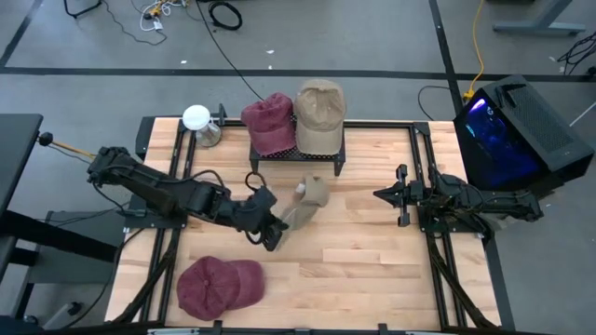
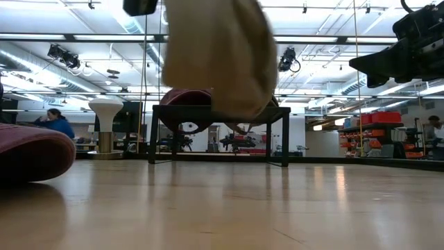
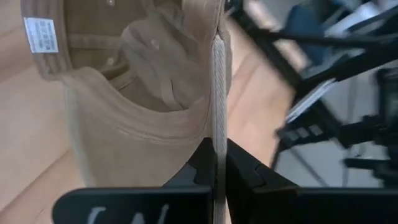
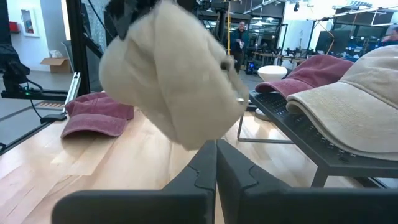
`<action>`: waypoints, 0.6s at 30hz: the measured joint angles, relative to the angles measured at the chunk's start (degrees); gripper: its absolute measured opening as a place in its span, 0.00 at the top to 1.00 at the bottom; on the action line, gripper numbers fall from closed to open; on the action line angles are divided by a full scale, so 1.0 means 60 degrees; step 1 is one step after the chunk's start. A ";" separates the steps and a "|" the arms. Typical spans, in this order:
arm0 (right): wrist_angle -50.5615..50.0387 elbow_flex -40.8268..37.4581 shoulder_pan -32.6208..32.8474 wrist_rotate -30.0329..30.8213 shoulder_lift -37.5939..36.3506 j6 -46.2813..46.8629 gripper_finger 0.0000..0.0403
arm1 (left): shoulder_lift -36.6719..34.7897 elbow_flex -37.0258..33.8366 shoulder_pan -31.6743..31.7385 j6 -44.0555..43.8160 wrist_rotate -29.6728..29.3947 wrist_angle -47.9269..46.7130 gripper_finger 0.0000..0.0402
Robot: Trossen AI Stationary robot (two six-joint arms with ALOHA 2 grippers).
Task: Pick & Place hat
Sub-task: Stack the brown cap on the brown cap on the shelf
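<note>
Tan hat (image 1: 308, 202) hangs clear of the desk near its middle, just in front of the rack (image 1: 296, 154), long axis running from the left gripper (image 1: 273, 229) up toward the rack; soft corduroy-like cloth, open underside and inner band with a white label showing in the left wrist view. Left gripper's jaws are clamped tight on the hat's edge. Right gripper (image 1: 380, 194) waits by the desk's right edge, jaws closed on nothing; red hat (image 1: 219, 286) lies at the front-left corner.
</note>
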 joint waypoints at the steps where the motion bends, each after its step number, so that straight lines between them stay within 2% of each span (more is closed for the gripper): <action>1: 0.0000 0.0000 0.0002 0.0000 -0.0002 0.0000 0.97 | -0.0022 -0.0034 0.0046 0.0152 -0.0035 0.0322 0.97; 10: 0.0001 0.0000 0.0001 0.0022 -0.0003 0.0000 0.97 | -0.0012 -0.0038 0.0931 0.2090 -0.0049 0.3464 0.97; 18: 0.0002 0.0000 0.0002 0.0022 0.0001 0.0000 0.97 | -0.0012 -0.0038 0.2307 0.3357 0.1051 0.5870 0.97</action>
